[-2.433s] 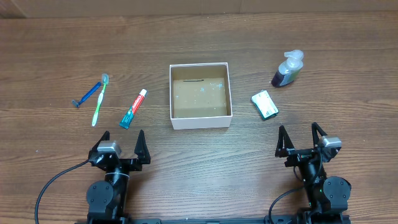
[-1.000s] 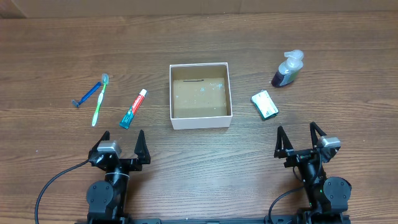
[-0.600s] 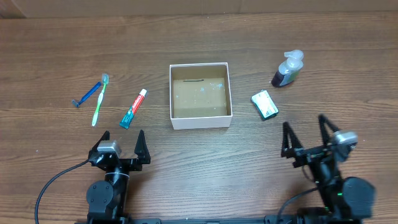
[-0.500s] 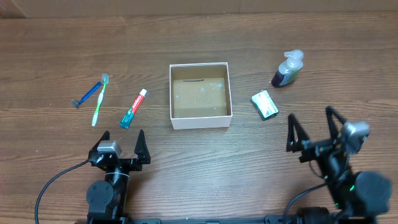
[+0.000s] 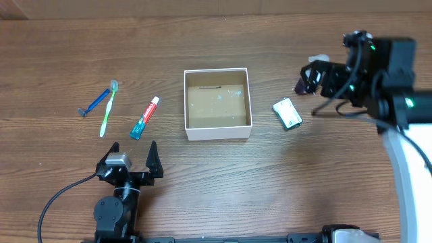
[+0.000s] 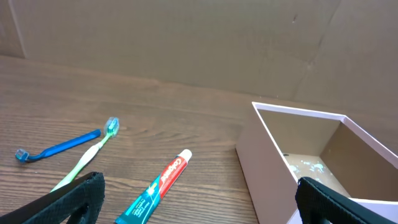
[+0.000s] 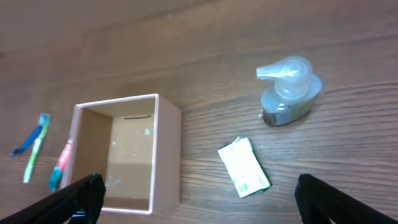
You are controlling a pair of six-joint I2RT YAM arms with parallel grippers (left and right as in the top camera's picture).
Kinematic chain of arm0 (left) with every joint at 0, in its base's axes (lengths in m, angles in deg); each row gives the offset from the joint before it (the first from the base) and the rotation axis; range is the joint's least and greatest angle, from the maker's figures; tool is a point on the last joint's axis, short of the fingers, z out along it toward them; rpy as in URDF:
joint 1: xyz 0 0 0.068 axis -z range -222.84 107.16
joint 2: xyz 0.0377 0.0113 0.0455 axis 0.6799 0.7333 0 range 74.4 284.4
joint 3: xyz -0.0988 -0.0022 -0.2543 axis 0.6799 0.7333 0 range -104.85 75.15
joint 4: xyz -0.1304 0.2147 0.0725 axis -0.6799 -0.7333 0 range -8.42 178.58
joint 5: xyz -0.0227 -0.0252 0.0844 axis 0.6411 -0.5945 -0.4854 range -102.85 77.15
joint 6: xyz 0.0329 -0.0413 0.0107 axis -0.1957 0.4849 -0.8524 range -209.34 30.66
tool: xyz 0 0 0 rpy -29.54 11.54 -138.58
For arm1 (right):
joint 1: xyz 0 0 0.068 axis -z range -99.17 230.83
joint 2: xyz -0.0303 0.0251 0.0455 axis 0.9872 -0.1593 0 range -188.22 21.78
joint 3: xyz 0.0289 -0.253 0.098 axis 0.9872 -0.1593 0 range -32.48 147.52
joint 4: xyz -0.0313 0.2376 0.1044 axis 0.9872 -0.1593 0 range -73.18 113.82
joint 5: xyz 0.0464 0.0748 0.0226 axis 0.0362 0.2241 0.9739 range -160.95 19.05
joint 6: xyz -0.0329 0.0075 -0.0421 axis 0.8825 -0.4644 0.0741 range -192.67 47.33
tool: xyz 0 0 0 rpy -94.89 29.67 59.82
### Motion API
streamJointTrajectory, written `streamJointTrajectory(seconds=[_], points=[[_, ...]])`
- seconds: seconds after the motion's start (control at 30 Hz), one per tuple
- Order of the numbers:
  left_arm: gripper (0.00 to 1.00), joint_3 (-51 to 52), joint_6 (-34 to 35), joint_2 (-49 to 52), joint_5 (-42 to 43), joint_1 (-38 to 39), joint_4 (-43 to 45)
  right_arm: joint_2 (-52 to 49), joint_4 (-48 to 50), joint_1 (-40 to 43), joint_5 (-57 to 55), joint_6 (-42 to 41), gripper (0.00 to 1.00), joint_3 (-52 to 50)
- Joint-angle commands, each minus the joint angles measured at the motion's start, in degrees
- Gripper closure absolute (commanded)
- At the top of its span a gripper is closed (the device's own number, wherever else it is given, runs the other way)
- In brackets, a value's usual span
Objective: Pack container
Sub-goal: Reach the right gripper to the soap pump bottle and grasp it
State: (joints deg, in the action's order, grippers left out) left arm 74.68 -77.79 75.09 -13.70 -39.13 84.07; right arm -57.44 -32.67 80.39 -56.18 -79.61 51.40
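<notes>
Container (image 5: 217, 131) at table centre, open side up. Right gripper (image 5: 320, 84) high above pump bottle (image 7: 287, 99), fingers spread wide; container well to its left. Left gripper (image 5: 133, 154) low, spread; container ahead-right, near.

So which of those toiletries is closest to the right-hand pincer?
The purple pump bottle: the right pincer hangs almost over it, the green packet lies further off.

The container (image 5: 217, 133) sits flat and square-on near the middle of the wooden desk (image 5: 270, 182). It is a shallow white cardboard box with thin walls, open at the top. Its brown inner floor shows pale flecks, and a short dark slit marks the far wall.
</notes>
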Motion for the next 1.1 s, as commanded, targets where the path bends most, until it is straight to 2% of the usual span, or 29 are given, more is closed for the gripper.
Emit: streamJointTrajectory(seconds=[0.0,0.2,0.3,0.47,0.73,0.97,1.07], points=[[0.0,0.2,-1.11,-0.44,0.42,-0.37,0.07,-4.07,1.53,0.7,-2.16,1.86,0.0,2.03],[0.0,0.2,-1.11,-0.44,0.42,-0.37,0.09,-8.68,5.86,3.17,-10.88,1.81,0.07,2.01],[0.0,0.2,-1.11,-0.44,0.42,-0.37,0.09,-10.23,7.96,3.21,-13.31,1.81,0.07,2.01],[0.0,0.2,-1.11,-0.44,0.42,-0.37,0.07,-13.7,11.5,3.21,-13.53,0.87,0.07,2.01],[0.0,0.2,-1.11,-0.44,0.42,-0.37,0.07,-20.79,15.72,3.21,-13.44,-6.71,0.07,2.01],[0.0,0.2,-1.11,-0.44,0.42,-0.37,0.07,-24.5,19.23,3.21,-12.98,-6.25,0.03,2.01],[0.0,0.2,-1.11,-0.44,0.42,-0.37,0.07,-24.92,20.5,3.21,-11.85,-2.95,0.02,1.99]])
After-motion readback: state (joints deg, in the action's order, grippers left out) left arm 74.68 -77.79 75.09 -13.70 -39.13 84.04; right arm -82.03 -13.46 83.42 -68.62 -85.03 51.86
